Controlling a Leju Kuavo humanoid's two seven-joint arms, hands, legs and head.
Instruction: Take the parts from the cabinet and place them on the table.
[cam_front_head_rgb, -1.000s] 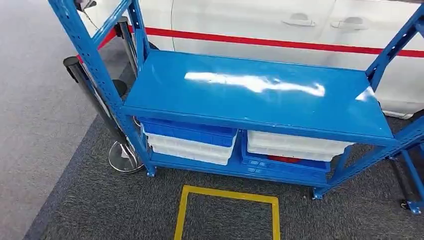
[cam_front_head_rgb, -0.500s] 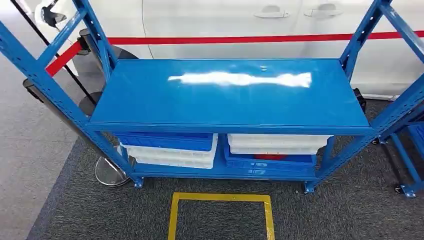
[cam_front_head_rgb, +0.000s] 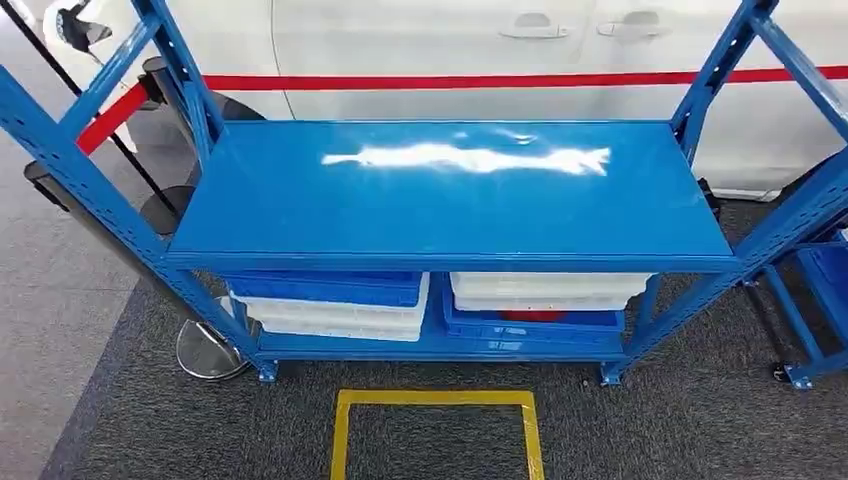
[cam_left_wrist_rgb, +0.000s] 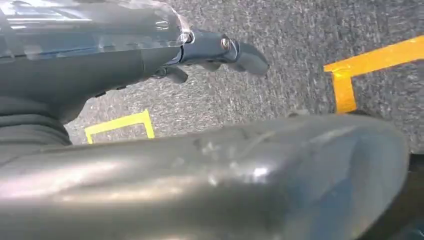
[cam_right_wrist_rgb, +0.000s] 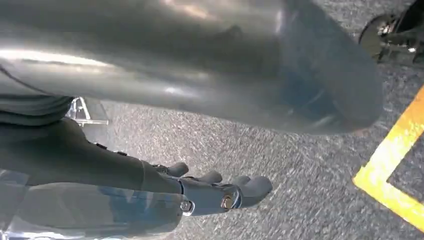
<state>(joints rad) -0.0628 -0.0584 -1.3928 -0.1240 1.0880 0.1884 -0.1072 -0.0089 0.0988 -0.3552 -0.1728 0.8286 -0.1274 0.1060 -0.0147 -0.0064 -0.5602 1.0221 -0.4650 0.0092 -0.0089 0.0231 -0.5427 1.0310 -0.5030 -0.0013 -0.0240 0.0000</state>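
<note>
Both the left hand (cam_left_wrist_rgb: 210, 55) and right hand (cam_right_wrist_rgb: 210, 192) hang with fingers loosely extended, holding nothing, and the trays (cam_front_head_rgb: 330, 305) sit tucked under the blue shelf (cam_front_head_rgb: 450, 200)'s front edge, so reaching in could knock an arm on it.

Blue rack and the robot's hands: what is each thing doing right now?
Blue rack: standing, top shelf bare.
Left bin stack: blue bin on white bins, on the bottom shelf.
Right bin stack: white bins on a blue bin, something red inside.
Left hand: hanging above the carpet, holding nothing.
Right hand: hanging above the carpet, holding nothing.
</note>
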